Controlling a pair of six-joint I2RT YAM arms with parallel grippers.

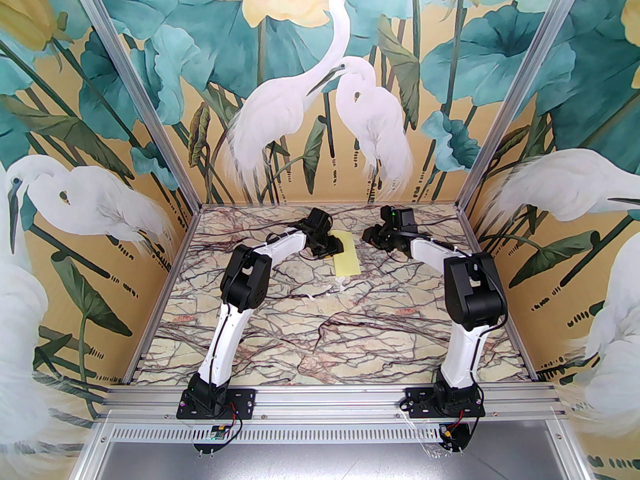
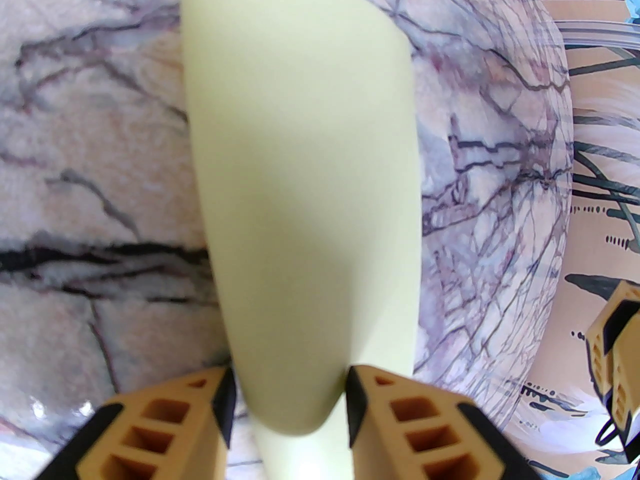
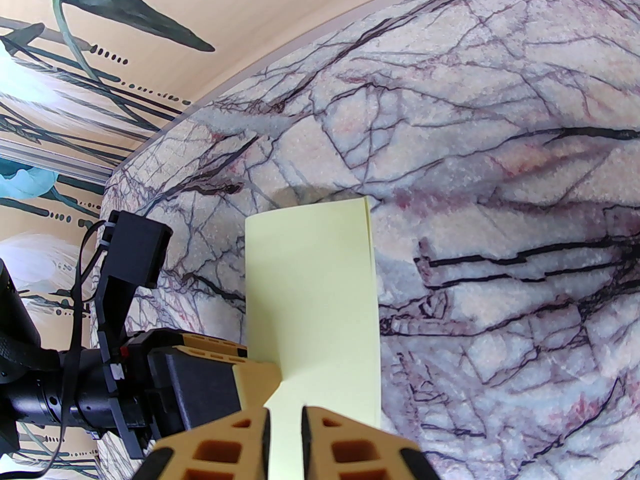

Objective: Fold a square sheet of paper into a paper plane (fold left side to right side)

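The folded sheet of paper (image 1: 348, 259) lies midway along the table's (image 1: 300, 328) far edge. The left gripper (image 2: 287, 383) stands apart, straddling its rounded fold; contact is unclear. The right gripper (image 3: 285, 418) is barely parted over the sheet's edge.

The square sheet of paper (image 1: 348, 259) is lying doubled over on the table (image 1: 310, 338), in the far middle, with its long side running from far to near. The left gripper (image 1: 327, 254) is sitting at the middle of the sheet's left side, and in the left wrist view the sheet's rounded fold is lying between its fingers (image 2: 410, 418). The right gripper (image 1: 369, 234) is standing just right of the sheet's far end. A small light reflection is lying just in front of the sheet's near end.
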